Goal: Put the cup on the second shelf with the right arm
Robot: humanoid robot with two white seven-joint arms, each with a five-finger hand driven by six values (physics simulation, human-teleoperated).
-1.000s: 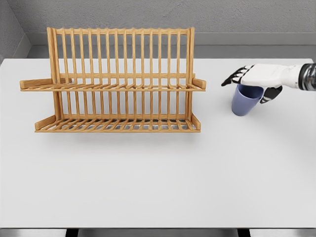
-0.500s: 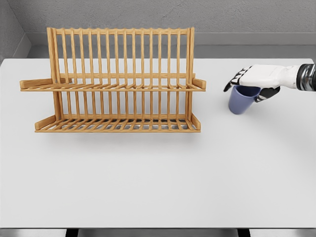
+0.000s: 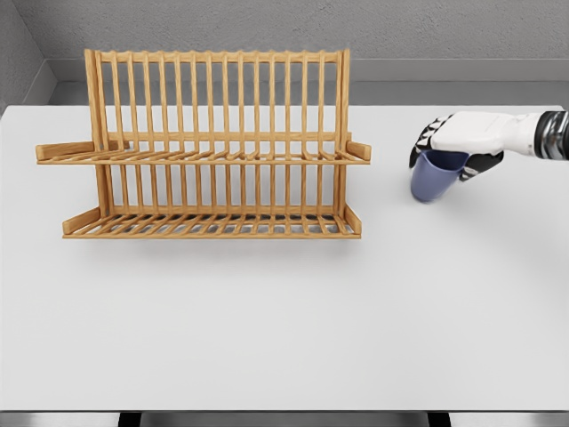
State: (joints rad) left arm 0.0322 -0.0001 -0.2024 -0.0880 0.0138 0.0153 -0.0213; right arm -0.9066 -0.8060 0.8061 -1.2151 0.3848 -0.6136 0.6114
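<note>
The wooden dish rack (image 3: 218,147) stands on the white table (image 3: 284,311) and serves as the reference for all positions below. It has a tall slatted back and two slatted shelves: an upper shelf (image 3: 204,157) at mid-height and a lower shelf (image 3: 212,224) close to the table surface. Both shelves carry nothing. The blue cup (image 3: 433,174) is located to the right of the rack, apart from the rack's right end, at about the height of the upper shelf in the head view. The cup is tilted, with its open rim uppermost and leaning toward the right, under the palm. The right hand (image 3: 462,140) enters from the right edge of the view and covers the cup from above. Its fingers (image 3: 425,142) are curled down around the cup's rim, with dark fingertips visible on the cup's left side and further dark digits behind its right side; the fingers grip the cup. Whether the cup's base touches the table or is raised clear of it cannot be told from this view. The left arm does not appear in the view.
</note>
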